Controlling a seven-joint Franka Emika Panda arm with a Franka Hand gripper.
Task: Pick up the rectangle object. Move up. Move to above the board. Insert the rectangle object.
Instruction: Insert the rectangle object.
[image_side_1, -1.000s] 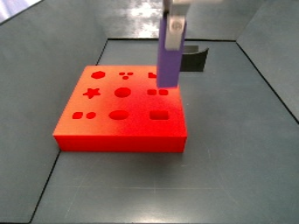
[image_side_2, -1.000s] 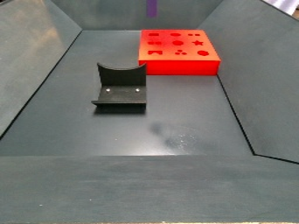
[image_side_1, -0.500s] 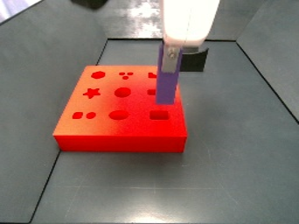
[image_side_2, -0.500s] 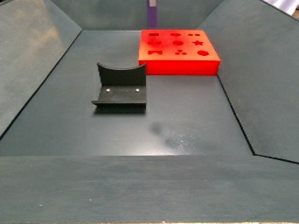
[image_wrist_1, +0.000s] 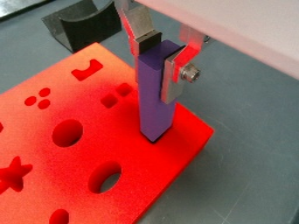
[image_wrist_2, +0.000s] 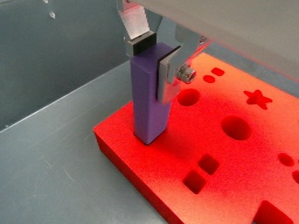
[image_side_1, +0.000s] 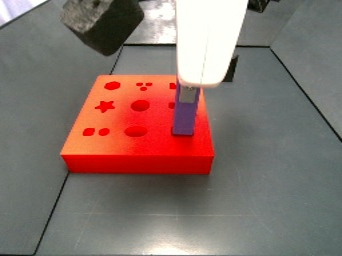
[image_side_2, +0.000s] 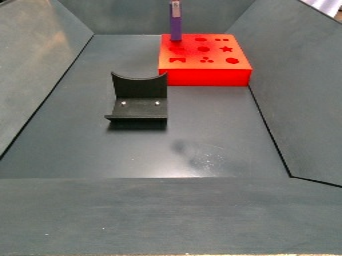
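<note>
The rectangle object (image_wrist_1: 152, 96) is a slim purple block standing upright, its lower end in a cut-out near a corner of the red board (image_wrist_1: 152, 166). My gripper (image_wrist_1: 162, 61) is straight above the board and shut on the block's top end, with a silver finger on either side. Both show in a wrist view from the other side, the gripper (image_wrist_2: 155, 59) on the block (image_wrist_2: 149, 105) over the board (image_wrist_2: 251, 175). In a side view the block (image_side_1: 185, 115) stands on the board (image_side_1: 134, 158) under the white gripper body (image_side_1: 211, 40). The block (image_side_2: 174, 18) and board (image_side_2: 207, 70) lie far back.
The dark grey fixture (image_side_2: 138, 98) stands on the floor left of the middle, apart from the board; part of it shows in a wrist view (image_wrist_1: 82, 17). Grey sloping walls (image_side_2: 40, 90) ring the floor. The board's other cut-outs are open.
My gripper has come straight down with the purple block. The block's lower end, which hung above the board, now sits in the cut-out at the board's corner.
</note>
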